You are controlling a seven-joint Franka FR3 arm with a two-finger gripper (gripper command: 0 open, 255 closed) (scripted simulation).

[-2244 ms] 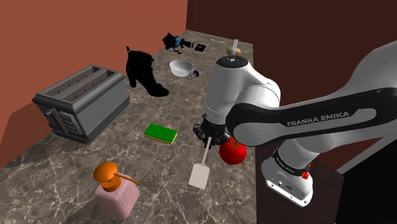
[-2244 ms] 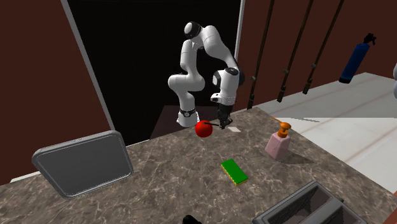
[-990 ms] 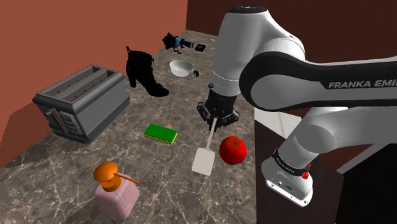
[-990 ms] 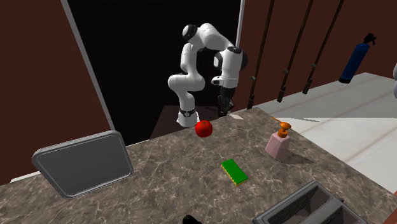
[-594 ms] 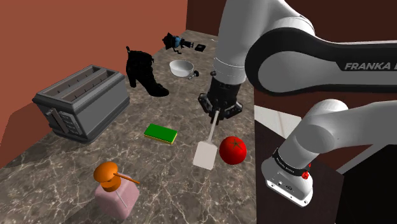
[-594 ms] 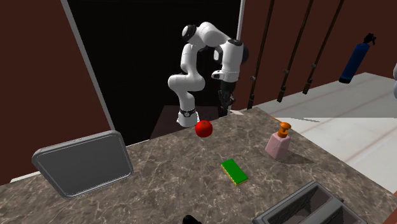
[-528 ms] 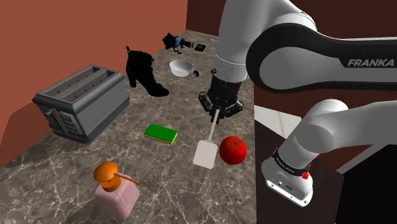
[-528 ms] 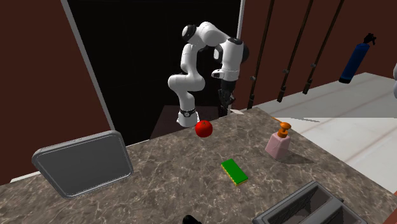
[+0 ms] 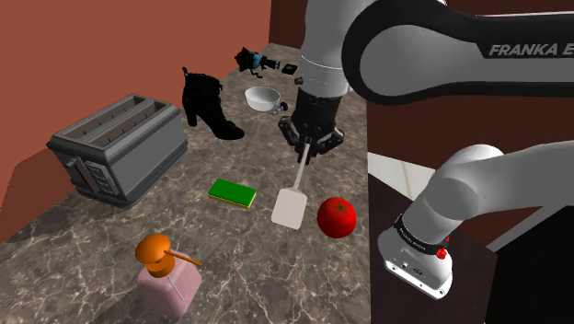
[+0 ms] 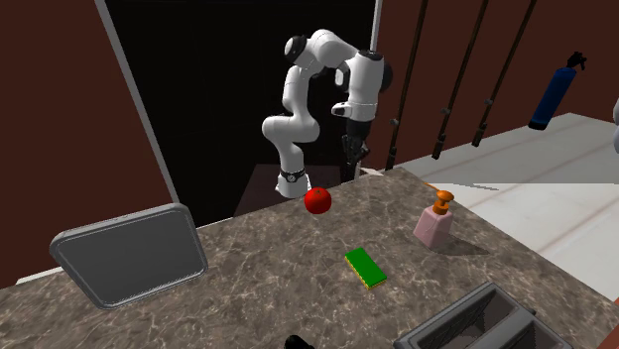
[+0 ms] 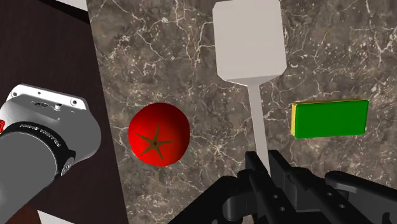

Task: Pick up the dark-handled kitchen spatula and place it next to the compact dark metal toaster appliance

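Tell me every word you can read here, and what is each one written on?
"FRANKA E": white letters on the arm's dark upper link, cut off by the shoulder view's right edge.
Small print on the dark ring at the arm's base: too small to read.
The spatula in the claw and the toaster: no words to read on them.

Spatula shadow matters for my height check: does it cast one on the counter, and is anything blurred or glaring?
Shoulder view: no shadow shows on the marble counter under the spatula; light is flat. Wrist view: likewise, edges crisp, gripper shut on its handle, tomato softly shaded without glare. Second exterior view: the black area behind the arm is undrawn, not shadow.
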